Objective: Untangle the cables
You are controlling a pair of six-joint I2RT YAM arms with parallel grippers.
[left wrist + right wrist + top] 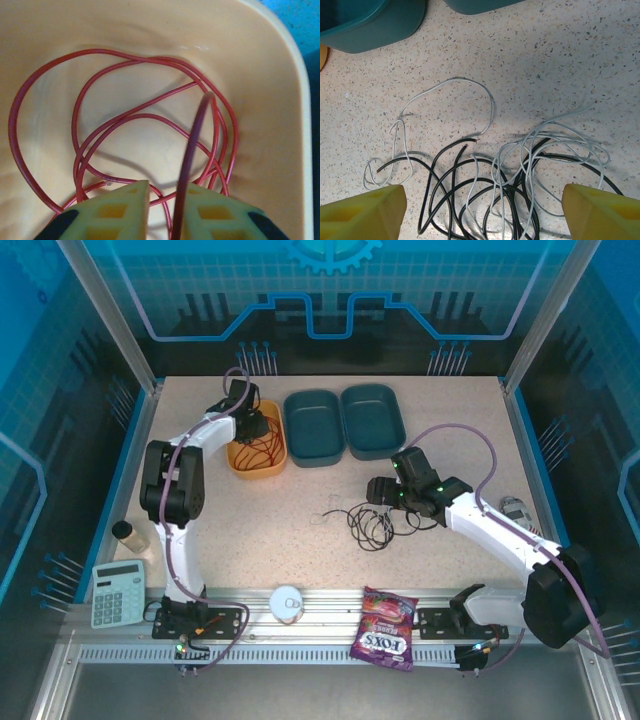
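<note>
The red cable (192, 150) lies in loose loops inside a smooth yellow-orange plastic tub (265, 100) at the far left of the desk (300, 560). One strand arches up between the left fingers (115, 212), which stand slightly parted, the gap wider than the wire. A pair of rounded teal tubs (312, 430) sits just beside it. The thin black and white cables (520, 175) lie tangled mid-desk below the right fingers (362, 210), which are spread wide and hold nothing. Open speckled surface surrounds the tangle, the teal tubs lying beyond it. Along the near edge sit a calculator (117, 592), a small bottle (128, 535), a round white roll (287, 602) and a purple sweet bag (385, 632), well apart from the wires.
</note>
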